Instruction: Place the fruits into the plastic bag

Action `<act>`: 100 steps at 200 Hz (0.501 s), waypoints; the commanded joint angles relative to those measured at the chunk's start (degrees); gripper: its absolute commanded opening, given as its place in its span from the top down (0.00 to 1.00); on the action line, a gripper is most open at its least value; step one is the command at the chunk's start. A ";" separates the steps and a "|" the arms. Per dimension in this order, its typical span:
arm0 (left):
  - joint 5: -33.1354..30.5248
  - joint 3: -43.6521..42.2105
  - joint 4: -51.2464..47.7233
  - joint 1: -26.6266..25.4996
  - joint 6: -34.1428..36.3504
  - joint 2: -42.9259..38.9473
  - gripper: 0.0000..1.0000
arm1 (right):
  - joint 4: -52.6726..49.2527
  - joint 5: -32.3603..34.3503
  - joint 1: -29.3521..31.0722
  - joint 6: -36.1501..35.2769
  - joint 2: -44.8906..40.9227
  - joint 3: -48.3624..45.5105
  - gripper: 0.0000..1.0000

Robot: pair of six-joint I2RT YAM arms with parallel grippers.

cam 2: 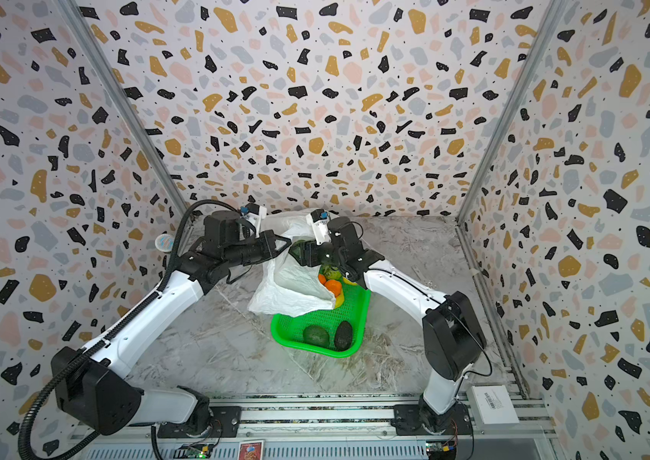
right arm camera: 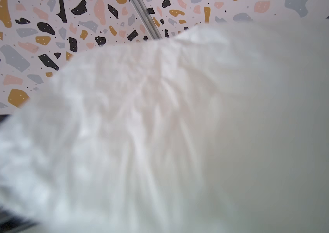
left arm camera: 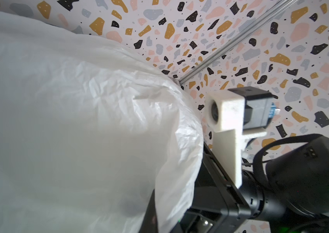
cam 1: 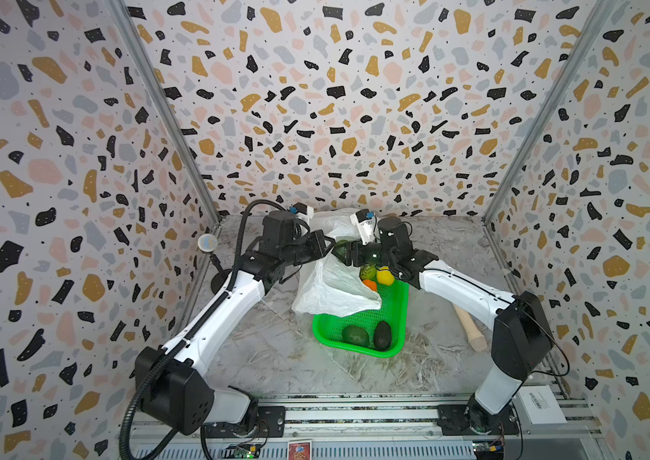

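Crinkly white plastic bag (left arm camera: 78, 121) pinched by left pincer (cam 1: 330, 243); right pincer (cam 1: 345, 254) grips dark avocado (cam 1: 339, 247).

Item, light: bright, even and diffuse in both top views; only faint shadows on my tabletop (cam 1: 267, 358); straight wall rails (cam 1: 156, 99) lean outward toward the frame edges. Item, my right wrist view: plastic bag (right arm camera: 159, 131) fills it, badly blurred, washed pale. Item, my left wrist view: bag creases sharper, nearest folds soft.

Plastic bag (right arm camera: 159, 131) blurred and cut off across the right wrist view, left claw (cam 1: 331, 243) tips lost in its fold, avocado (cam 1: 339, 249) half covered by the right claw (cam 1: 349, 255), orange (cam 1: 370, 284) partly under the bag, stick (cam 1: 470, 330) far end behind an arm
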 commanded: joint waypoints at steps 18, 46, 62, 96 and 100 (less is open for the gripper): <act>5.26 -1.69 5.44 0.19 -2.23 -1.26 1.00 | 9.70 -1.52 0.35 6.11 -1.88 1.21 0.43; 6.70 -2.41 6.80 0.20 -2.48 -1.34 1.00 | 13.99 -2.18 0.34 9.35 -2.17 0.48 0.43; 9.38 -2.77 10.03 0.24 -3.71 -1.67 1.00 | 13.85 -1.90 0.84 10.27 -1.04 0.67 0.43; 11.26 -0.33 10.64 0.71 -2.53 -2.74 1.00 | 10.43 1.79 2.55 9.46 0.62 0.62 0.43; 10.53 0.34 9.64 0.95 -1.68 -2.97 1.00 | 9.16 2.97 2.73 8.95 0.73 0.74 0.43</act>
